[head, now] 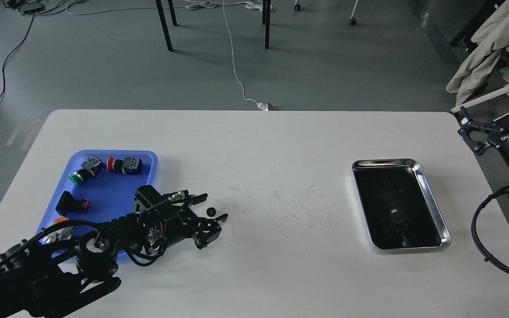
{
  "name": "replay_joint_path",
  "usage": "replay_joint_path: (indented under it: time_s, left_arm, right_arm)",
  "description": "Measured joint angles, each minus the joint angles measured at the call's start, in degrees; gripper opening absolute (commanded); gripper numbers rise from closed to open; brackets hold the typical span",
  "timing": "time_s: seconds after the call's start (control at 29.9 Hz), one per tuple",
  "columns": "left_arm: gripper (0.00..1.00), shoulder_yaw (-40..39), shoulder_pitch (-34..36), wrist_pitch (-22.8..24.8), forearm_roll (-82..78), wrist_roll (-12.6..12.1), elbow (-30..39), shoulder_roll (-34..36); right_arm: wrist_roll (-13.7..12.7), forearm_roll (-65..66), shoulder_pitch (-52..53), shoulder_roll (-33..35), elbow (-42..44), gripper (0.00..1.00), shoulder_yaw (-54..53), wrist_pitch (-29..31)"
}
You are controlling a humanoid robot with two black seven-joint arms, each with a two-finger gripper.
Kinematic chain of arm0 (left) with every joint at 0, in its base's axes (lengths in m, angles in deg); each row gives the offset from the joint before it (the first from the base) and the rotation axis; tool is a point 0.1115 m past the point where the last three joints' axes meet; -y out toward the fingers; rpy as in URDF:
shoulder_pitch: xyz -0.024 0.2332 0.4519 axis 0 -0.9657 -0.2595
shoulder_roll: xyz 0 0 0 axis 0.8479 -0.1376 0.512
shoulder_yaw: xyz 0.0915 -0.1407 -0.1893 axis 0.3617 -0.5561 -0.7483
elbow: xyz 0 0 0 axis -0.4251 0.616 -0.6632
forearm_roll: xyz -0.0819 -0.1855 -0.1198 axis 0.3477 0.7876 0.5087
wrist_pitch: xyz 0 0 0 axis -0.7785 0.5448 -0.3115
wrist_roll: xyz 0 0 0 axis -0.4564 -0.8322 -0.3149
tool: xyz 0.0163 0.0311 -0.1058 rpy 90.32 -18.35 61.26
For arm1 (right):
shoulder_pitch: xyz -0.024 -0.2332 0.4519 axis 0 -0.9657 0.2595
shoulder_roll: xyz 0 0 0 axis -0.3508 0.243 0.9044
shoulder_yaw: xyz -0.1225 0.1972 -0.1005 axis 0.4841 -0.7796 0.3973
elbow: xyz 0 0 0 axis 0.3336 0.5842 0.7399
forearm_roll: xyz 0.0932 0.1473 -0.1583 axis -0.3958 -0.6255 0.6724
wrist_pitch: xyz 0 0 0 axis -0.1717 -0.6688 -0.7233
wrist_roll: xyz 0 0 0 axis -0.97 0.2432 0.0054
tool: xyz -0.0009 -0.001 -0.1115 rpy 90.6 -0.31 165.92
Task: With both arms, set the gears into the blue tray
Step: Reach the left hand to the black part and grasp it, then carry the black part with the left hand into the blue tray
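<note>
One small black gear point(210, 212) lies on the white table just right of the blue tray point(113, 153). My left gripper point(212, 207) sits low over the table with its jaws open, and the gear rests between its two fingertips, untouched as far as I can tell. The left arm crosses the tray's front right corner. My right gripper point(493, 112) hangs open beyond the table's right edge, far from the gear, with nothing in it.
Coloured push buttons point(87, 170) and a black switch block point(71, 203) lie in the blue tray. A shiny steel tray point(431, 198) with a dark inside stands at the right. Scuff marks cover the table's middle.
</note>
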Motion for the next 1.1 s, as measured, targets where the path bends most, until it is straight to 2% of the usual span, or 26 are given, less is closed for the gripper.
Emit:
replay_joint_path:
  time_s: [0.13, 0.23, 0.33, 0.47, 0.6, 0.84, 1.0, 1.1]
  left_arm:
    - [0.52, 0.0, -0.5, 0.0, 0.0, 0.0, 0.0, 0.0]
    - [0.48, 0.0, -0.9, 0.0, 0.0, 0.0, -0.1, 0.0]
    - [0.25, 0.0, -1.2, 0.0, 0.0, 0.1, -0.1, 0.0]
    - [0.14, -0.1, -1.7, 0.0, 0.0, 0.1, -0.2, 0.2]
    - [0.1, -0.2, -1.9, 0.0, 0.0, 0.0, -0.1, 0.4]
    - [0.1, -2.6, -1.6, 0.1, 0.0, 0.0, 2.0, 4.3]
    - [0.11, -7.1, -1.1, 0.5, 1.5, 0.1, 9.9, 12.1]
    - [0.11, -9.2, -1.0, 0.7, 6.9, 0.1, 15.1, 19.1]
  right_arm:
    - [0.0, 0.0, 0.0, 0.0, 0.0, 0.97, 0.0, 0.0]
    - [0.0, 0.0, 0.1, 0.0, 0.0, 0.97, 0.0, 0.0]
    - [0.0, 0.0, 0.1, 0.0, 0.0, 0.97, 0.0, 0.0]
    - [0.0, 0.0, 0.1, 0.0, 0.0, 0.97, 0.0, 0.0]
    - [0.0, 0.0, 0.1, 0.0, 0.0, 0.97, 0.0, 0.0]
    - [0.0, 0.0, 0.1, 0.0, -0.1, 0.97, 0.0, 0.0]
    - [0.0, 0.0, 0.1, 0.3, -0.2, 0.97, 0.0, 0.0]
    - [0.0, 0.0, 0.2, 0.3, -0.2, 0.97, 0.0, 0.0]
